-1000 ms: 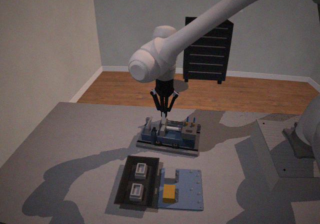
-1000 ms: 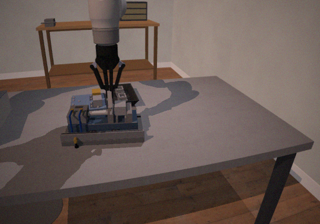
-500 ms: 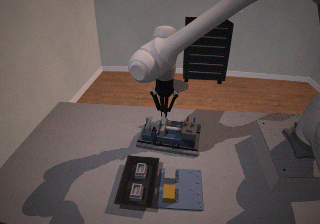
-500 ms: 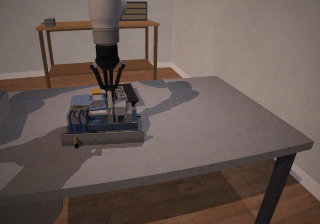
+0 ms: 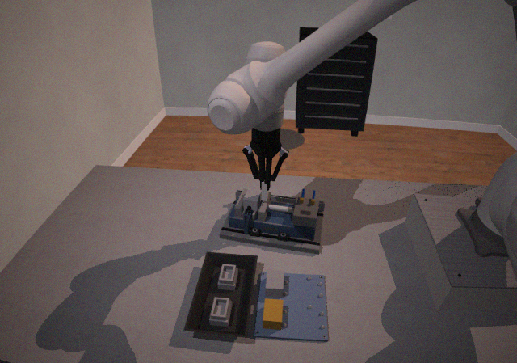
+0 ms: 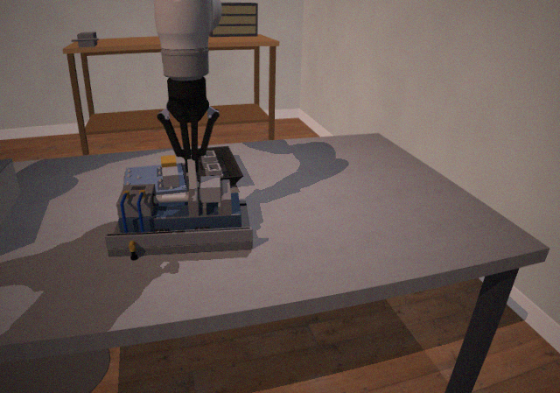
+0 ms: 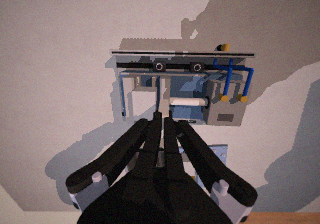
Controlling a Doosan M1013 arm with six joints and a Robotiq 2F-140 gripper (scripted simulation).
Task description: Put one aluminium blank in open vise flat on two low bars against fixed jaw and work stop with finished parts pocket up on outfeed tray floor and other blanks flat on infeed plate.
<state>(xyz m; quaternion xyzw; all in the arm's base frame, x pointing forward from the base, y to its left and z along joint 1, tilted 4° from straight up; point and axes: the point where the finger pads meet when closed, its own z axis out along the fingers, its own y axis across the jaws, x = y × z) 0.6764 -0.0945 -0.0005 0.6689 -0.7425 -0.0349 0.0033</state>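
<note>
My gripper (image 5: 263, 187) (image 6: 191, 157) (image 7: 164, 105) is shut with nothing between the fingers. It points straight down over the blue vise (image 5: 275, 225) (image 6: 180, 221) (image 7: 180, 86). A light grey upright piece (image 5: 263, 196) (image 6: 192, 178) stands right under the fingertips, next to the piston rod (image 5: 277, 207); I cannot tell whether it is a blank or the moving jaw. On the blue infeed plate (image 5: 302, 317) (image 6: 136, 173) lie a brass blank (image 5: 273, 313) (image 6: 168, 160) and an aluminium blank (image 5: 275, 280). Two finished parts (image 5: 227, 276) (image 5: 220, 310) lie pocket up in the dark outfeed tray (image 5: 231, 259).
The tray and the plate sit side by side in front of the vise in the top view. A raised grey robot base (image 5: 459, 242) is at the right. A black drawer cabinet (image 5: 334, 83) and a wooden shelf table stand on the floor beyond the table.
</note>
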